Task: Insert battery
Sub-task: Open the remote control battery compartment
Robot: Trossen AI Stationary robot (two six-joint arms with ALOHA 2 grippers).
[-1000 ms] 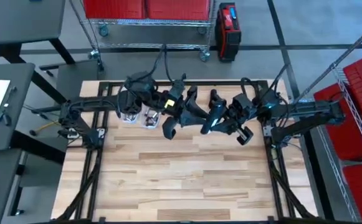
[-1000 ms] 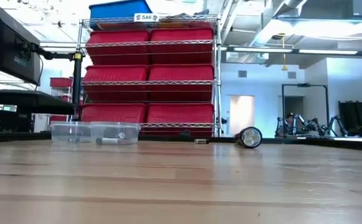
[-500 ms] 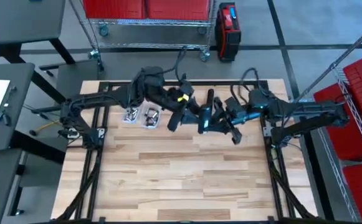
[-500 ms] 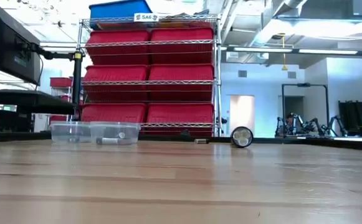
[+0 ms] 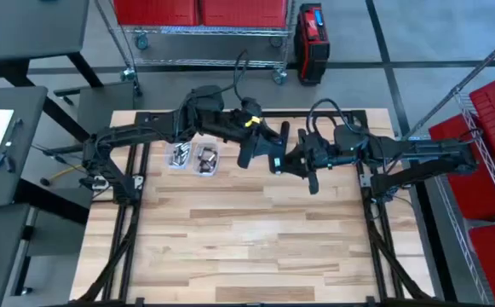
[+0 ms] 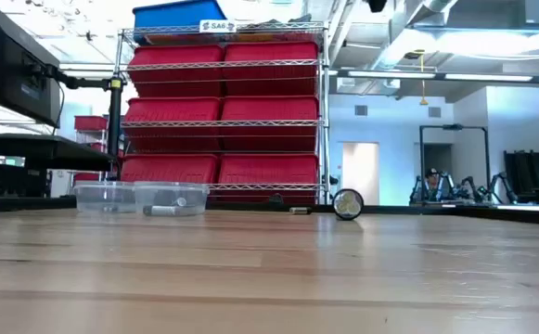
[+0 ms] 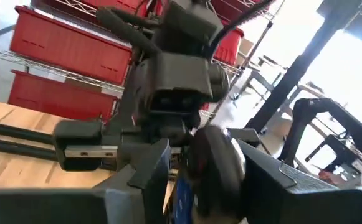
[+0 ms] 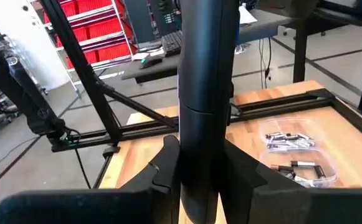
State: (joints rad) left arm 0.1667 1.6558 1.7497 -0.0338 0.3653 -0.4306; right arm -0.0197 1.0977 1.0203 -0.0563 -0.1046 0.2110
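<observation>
The right end effector (image 5: 283,159) and left end effector (image 5: 256,152) meet over the far middle of the wooden table (image 5: 247,247) in the high view. In the low view, a round lens face (image 6: 347,203) shows at the table's far edge beside two clear plastic tubs (image 6: 144,198). In the right wrist view, the right end effector clamps a long black cylindrical flashlight (image 8: 204,93); the left end effector's grip cannot be told.

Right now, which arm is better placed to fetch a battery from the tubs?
Probably the left. The right gripper has its jaws shut on the flashlight, so it is occupied. The battery tubs sit on the left arm's side, nearer the left gripper.
</observation>
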